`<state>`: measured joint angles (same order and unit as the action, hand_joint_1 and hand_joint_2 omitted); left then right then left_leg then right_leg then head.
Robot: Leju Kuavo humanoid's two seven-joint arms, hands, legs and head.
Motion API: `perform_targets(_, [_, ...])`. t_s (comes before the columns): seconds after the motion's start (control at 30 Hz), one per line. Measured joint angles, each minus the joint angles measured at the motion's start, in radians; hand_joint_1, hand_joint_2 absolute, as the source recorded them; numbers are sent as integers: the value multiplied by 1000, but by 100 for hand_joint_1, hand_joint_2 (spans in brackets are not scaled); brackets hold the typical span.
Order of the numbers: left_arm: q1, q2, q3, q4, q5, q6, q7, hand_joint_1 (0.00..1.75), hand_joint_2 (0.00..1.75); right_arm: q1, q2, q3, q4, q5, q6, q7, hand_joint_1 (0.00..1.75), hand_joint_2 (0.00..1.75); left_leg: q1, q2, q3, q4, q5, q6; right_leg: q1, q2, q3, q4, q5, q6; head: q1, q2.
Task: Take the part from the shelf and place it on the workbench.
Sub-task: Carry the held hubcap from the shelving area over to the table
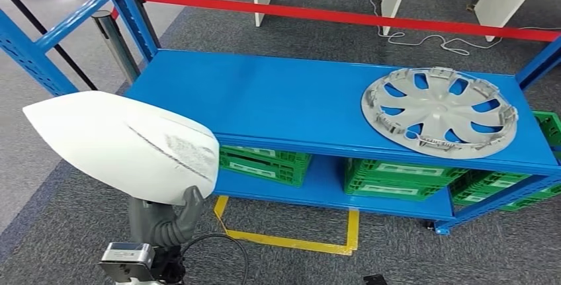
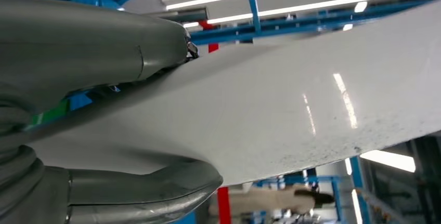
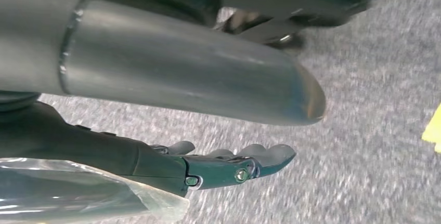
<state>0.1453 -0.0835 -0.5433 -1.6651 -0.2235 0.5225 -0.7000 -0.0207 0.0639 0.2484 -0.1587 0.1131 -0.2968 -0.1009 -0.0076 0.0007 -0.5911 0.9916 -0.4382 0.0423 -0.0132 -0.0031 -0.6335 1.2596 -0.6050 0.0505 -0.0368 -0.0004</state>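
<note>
left hand [image 1: 162,222] grips the white part [image 1: 126,145], clear of the shelf [image 1: 264,93]; workbench placement remains. right hand [image 3: 229,164] hangs, fingers apart, holding nothing.

Part [image 1: 126,143] glossy white plastic (scuffed); hubcap [image 1: 440,110] matt grey plastic; shelf [image 1: 264,96] smooth blue metal; floor [image 1: 403,245] rough carpet.

bright even overhead light | glare streaks on white part [image 2: 322,104] | floor blurred

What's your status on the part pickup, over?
Left hand grips white part, lifted off blue shelf. Right hand open, hanging over carpet. Hubcap on shelf, not in the way.
</note>
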Motion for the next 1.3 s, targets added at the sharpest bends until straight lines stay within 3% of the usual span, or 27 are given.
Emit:
perform_targets(0.07, [0, 1, -6, 0, 2, -15, 0, 175, 175, -9, -7, 2, 0, 2, 24, -22, 0, 0, -1, -1, -23, 6, 18, -6, 0, 1, 99, -130, 44, -2, 0, 0])
perform_targets(0.13, [-1, 3, -15, -3, -1, -13, 0, 175, 175, -23, -11, 3, -1, 10, 15, -33, 0, 0, -3, 0, -39, 14, 35, -16, 3, 4, 179, -257, 42, -10, 0, 0])
perform_targets(0.17, [-1, 5, -22, -5, -7, -4, 0, 175, 175, -31, -12, 4, -2, 13, -1, -35, 0, 0, -4, 0, -44, 17, 43, -21, 5, 5, 191, -283, 34, -14, 0, 0])
perform_targets(0.23, [0, 10, -37, -13, -31, 25, 0, 175, 175, -46, -12, 4, -3, 15, -43, -35, 0, 0, -2, -1, -49, 20, 55, -31, 6, 3, 180, -288, 41, -29, 0, 0])
perform_targets(0.27, [3, 14, -43, -19, -42, 41, 2, 175, 175, -54, -12, 4, -4, 15, -60, -35, 0, 0, -1, -2, -54, 30, 42, -37, 6, 1, 174, -288, 49, -37, -1, 0])
perform_targets(0.33, [10, 24, -52, -35, -56, 69, 13, 175, 175, -69, -12, 2, -8, 9, -86, -33, 0, 0, 3, -4, -73, 101, -38, -48, 4, -5, 155, -290, 69, -53, -5, 0])
perform_targets(0.4, [19, 37, -55, -51, -57, 88, 29, 175, 175, -79, -12, -5, -11, -6, -105, -33, 0, 0, 8, -4, -95, 224, -136, -56, 6, -8, 133, -288, 90, -59, -8, 0])
perform_targets(0.43, [24, 43, -55, -58, -55, 95, 36, 175, 175, -81, -13, -11, -13, -15, -112, -35, 0, 0, 9, -4, -98, 274, -157, -58, 7, -10, 120, -285, 101, -59, -9, 0])
perform_targets(0.47, [29, 49, -55, -63, -53, 99, 39, 175, 175, -82, -13, -17, -14, -21, -117, -38, 0, 0, 11, -3, -89, 299, -155, -59, 8, -12, 106, -280, 111, -58, -9, 0])
perform_targets(0.5, [33, 53, -55, -69, -51, 102, 41, 175, 175, -82, -14, -22, -16, -25, -119, -40, 0, 0, 12, -3, -65, 289, -136, -58, 9, -14, 91, -275, 120, -57, -9, 0])
perform_targets(0.53, [35, 56, -55, -74, -50, 103, 41, 175, 175, -83, -14, -26, -17, -27, -120, -41, 0, 0, 12, -3, -24, 242, -109, -56, 10, -15, 74, -269, 129, -56, -9, 0])
perform_targets(0.57, [37, 58, -55, -78, -48, 104, 41, 175, 175, -83, -14, -30, -19, -27, -120, -43, 0, 0, 12, -4, 25, 172, -92, -53, 10, -15, 60, -263, 136, -53, -9, 0])
perform_targets(0.63, [37, 61, -55, -86, -44, 99, 41, 175, 175, -85, -14, -33, -22, -25, -118, -47, 0, 0, 8, -4, 105, 41, -90, -45, 11, -15, 42, -256, 151, -45, -8, 0])
perform_targets(0.67, [36, 62, -55, -88, -41, 93, 41, 175, 175, -85, -14, -33, -23, -20, -117, -47, 0, 0, 5, -5, 120, 7, -97, -41, 11, -15, 35, -256, 159, -38, -8, 0])
perform_targets(0.73, [33, 66, -57, -89, -37, 75, 41, 175, 175, -86, -14, -34, -23, -5, -117, -37, 0, 0, 0, -4, 114, -9, -89, -27, 7, -15, 26, -257, 177, -24, -8, 0])
perform_targets(0.77, [29, 67, -58, -89, -37, 64, 41, 175, 175, -85, -14, -33, -23, 5, -116, -28, 0, 0, -1, -2, 106, -13, -78, -18, 4, -13, 19, -253, 172, -18, -8, 0])
perform_targets(0.83, [15, 66, -65, -88, -38, 37, 39, 175, 175, -85, -14, -31, -23, 26, -114, -8, 0, 0, 0, 2, 82, -20, -52, 0, 2, -7, -7, -200, 107, -11, -3, 0])
perform_targets(0.9, [-4, 64, -74, -85, -39, 14, 37, 175, 175, -86, -14, -29, -23, 40, -112, 8, 0, 0, -2, 3, 48, -19, -26, 8, 2, -2, -42, -80, 4, -8, 2, 0])
perform_targets(0.93, [-11, 63, -78, -83, -39, 7, 37, 175, 175, -87, -15, -29, -23, 42, -112, 12, 0, 0, -4, 3, 30, -18, -12, 9, 2, -1, -51, -19, -24, -7, 3, 0])
perform_targets(0.97, [-16, 63, -80, -80, -39, 2, 37, 175, 175, -87, -15, -29, -23, 43, -111, 15, 0, 0, -6, 3, 12, -17, 1, 9, 2, 0, -50, 22, -26, -7, 3, 0])
perform_targets(1.0, [-21, 63, -82, -78, -39, 0, 37, 175, 175, -87, -15, -28, -23, 43, -111, 16, 0, 0, -7, 4, -6, -16, 15, 8, 3, 0, -32, 29, -3, -8, 3, 0])
perform_targets(1.07, [-27, 62, -85, -74, -39, -2, 37, 175, 175, -88, -17, -28, -23, 44, -110, 18, 0, 0, -7, 3, -38, -10, 39, 4, 4, 0, 54, -58, 54, -12, 3, 0])
perform_targets(1.13, [-32, 59, -87, -73, -39, -3, 37, 175, 175, -93, -18, -28, -24, 44, -110, 18, 0, 0, -10, 3, -64, 0, 59, -3, 6, 0, 174, -221, 50, -19, 3, 0])
perform_targets(1.17, [-33, 58, -88, -72, -38, -4, 37, 175, 175, -95, -19, -28, -24, 44, -110, 17, 0, 0, -10, 4, -70, 4, 69, -8, 8, 1, 210, -279, 35, -22, 2, 0])
perform_targets(1.23, [-36, 57, -89, -71, -38, -6, 37, 175, 175, -96, -20, -28, -24, 43, -106, 15, 0, 0, -9, 5, -76, 5, 88, -18, 11, 1, 222, -318, 24, -31, 0, 0])
perform_targets(1.27, [-36, 57, -89, -70, -38, -9, 37, 175, 175, -94, -20, -29, -24, 42, -103, 13, 0, 0, -7, 4, -79, 7, 87, -24, 11, -1, 213, -315, 32, -37, 0, 0])
perform_targets(1.3, [-37, 57, -89, -69, -38, -12, 37, 175, 175, -92, -20, -29, -24, 41, -101, 10, 0, 0, -4, 3, -83, 19, 66, -31, 10, -4, 205, -315, 42, -45, -1, 0])
